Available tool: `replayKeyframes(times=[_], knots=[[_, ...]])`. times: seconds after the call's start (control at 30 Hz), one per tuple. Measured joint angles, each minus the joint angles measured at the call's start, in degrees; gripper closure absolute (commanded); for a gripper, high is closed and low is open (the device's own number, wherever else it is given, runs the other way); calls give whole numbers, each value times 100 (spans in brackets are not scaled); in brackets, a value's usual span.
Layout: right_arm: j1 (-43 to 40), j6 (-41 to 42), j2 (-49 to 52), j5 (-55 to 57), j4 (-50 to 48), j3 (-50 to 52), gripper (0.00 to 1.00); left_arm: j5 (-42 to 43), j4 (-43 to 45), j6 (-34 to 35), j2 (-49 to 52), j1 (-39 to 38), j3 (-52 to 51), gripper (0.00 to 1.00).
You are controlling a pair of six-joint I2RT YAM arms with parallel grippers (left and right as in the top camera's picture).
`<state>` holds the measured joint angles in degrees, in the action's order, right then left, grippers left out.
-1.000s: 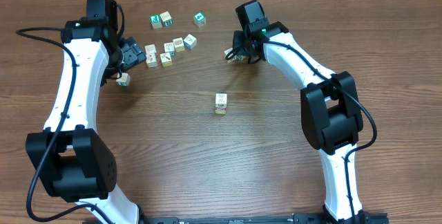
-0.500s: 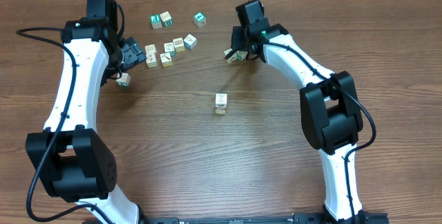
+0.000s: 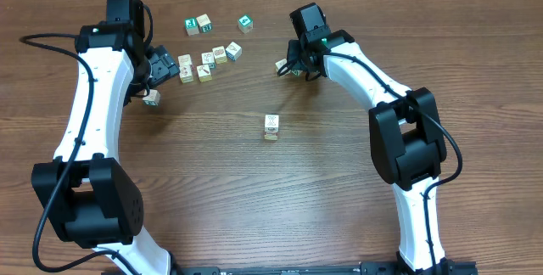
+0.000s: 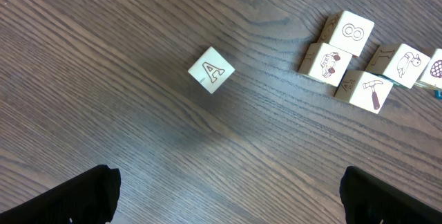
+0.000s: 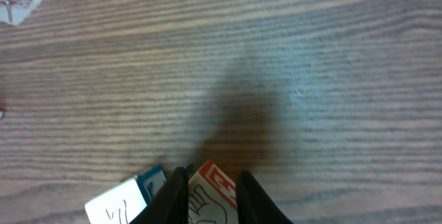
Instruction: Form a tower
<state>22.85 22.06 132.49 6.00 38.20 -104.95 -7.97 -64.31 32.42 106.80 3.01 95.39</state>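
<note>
Wood-grain desk [image 3: 212,190]. Tower [image 3: 271,127] stands mid-desk, well apart from both arms. Right gripper [image 5: 212,191] pinched on a red-printed cube [image 5: 215,181], likely the next tier for it. Left gripper [image 4: 231,200] wide, empty (hovering near the A cube [image 4: 211,70], probably queued).

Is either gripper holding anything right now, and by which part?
Right gripper pinches a red-printed cube by two opposite side faces; left gripper is open, holding nothing.
</note>
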Motion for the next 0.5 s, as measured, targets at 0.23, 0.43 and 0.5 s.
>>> replayKeyframes(times=[0.23, 0.43, 0.5], knots=[[0, 2, -68, -2, 876, -50, 80, 0, 2, 0, 0, 0, 0, 0], [0, 2, -85, 0, 1899, -63, 80, 0, 2, 0, 0, 0, 0, 0], [0, -4, -87, 2, 2190, -68, 80, 0, 2, 0, 0, 0, 0, 1]])
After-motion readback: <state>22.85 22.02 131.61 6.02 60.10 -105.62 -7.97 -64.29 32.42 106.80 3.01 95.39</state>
